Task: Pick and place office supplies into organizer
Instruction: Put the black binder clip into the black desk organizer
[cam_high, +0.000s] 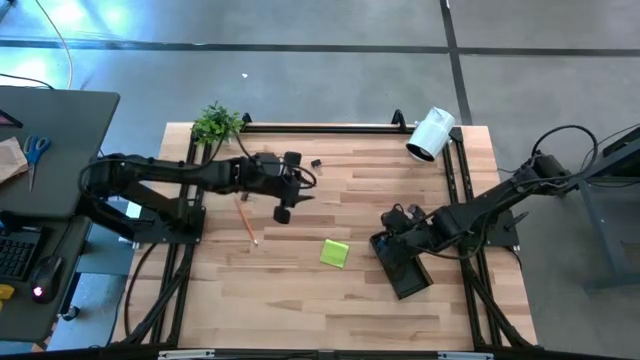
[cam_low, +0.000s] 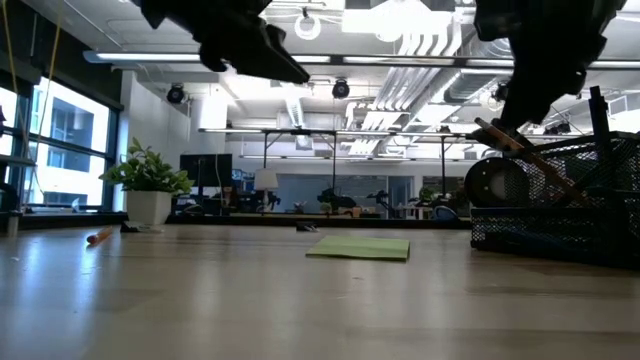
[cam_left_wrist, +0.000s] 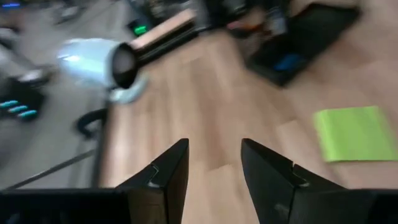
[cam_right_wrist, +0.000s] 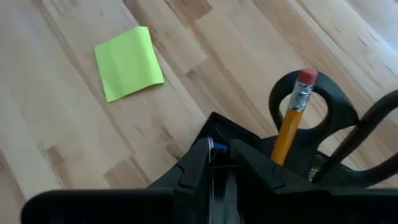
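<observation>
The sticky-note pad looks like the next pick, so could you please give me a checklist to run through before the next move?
1. Lime-green sticky-note pad lies flat on bare wood, nothing on it: ok.
2. Left hand is open and empty, above the table: ok.
3. Right hand is clear of the organizer: not ok, it sits right over it, fingers nearly closed.
4. Right hand has let go of its item: cannot tell.
5. Orange pencil on the table lies apart from the pad: ok.
6. Organizer already holds scissors and a pencil, room left: cannot tell.

lime-green sticky-note pad (cam_high: 335, 253), orange pencil (cam_right_wrist: 291, 119) — black organizer (cam_high: 401, 266)
</observation>
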